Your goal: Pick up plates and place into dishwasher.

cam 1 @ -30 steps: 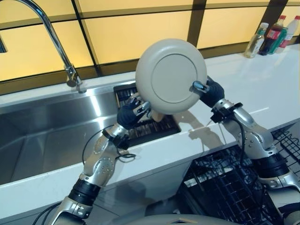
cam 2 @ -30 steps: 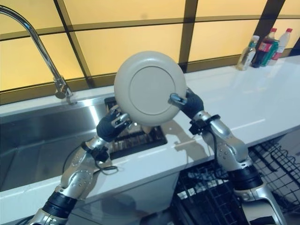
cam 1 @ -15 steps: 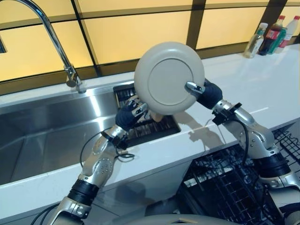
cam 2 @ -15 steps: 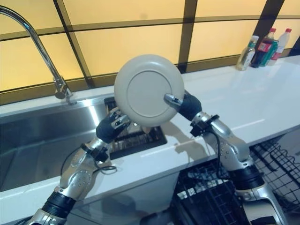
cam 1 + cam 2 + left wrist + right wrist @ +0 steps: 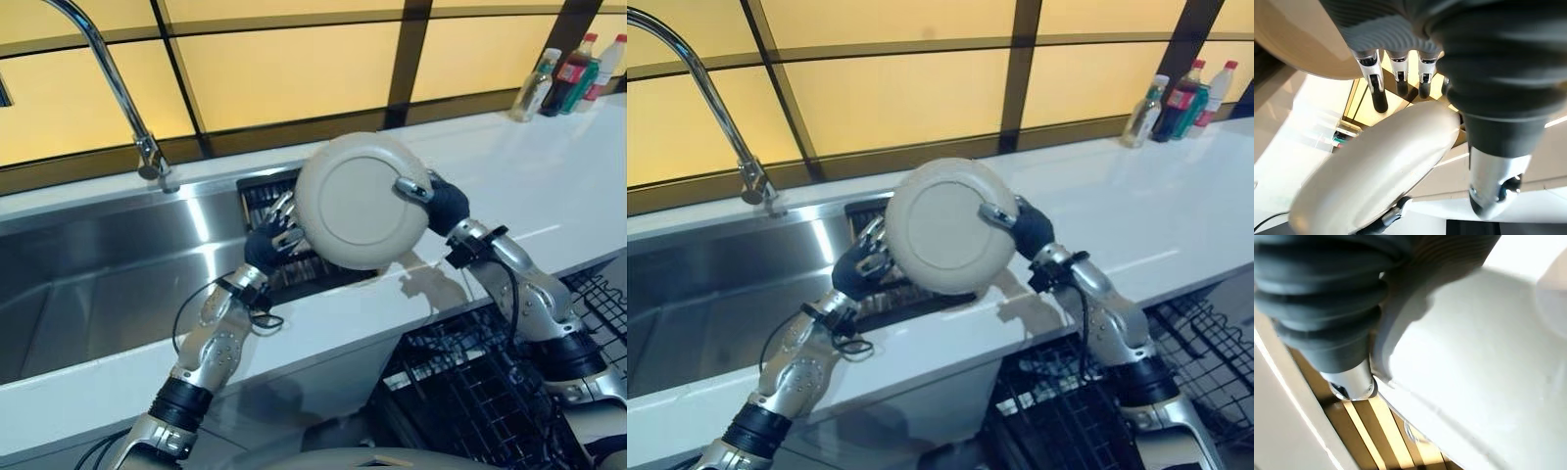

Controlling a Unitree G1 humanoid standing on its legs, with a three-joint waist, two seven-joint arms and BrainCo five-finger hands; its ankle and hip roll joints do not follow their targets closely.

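Where the round cream-white plate (image 5: 361, 200) stood higher a second ago, it has dropped closer to the white countertop (image 5: 549, 186), above the black grid-like rack (image 5: 294, 266) beside the stainless steel sink (image 5: 98, 284). It stands on edge, underside facing us, tilted slightly. The right hand (image 5: 431, 199) pinches its rim with thumb hooked over; the left hand (image 5: 274, 235) rests straight fingers against the opposite edge.

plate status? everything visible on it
The plate is round, off-white, matte, ceramic-looking, with a raised foot ring; its underside faces the head camera. It is held up on edge, tilted, above the counter's front edge beside the sink's dark rack. The right hand pinches its rim, thumb over the underside. The left hand sits at the opposite rim with straight fingers; contact there is unclear.
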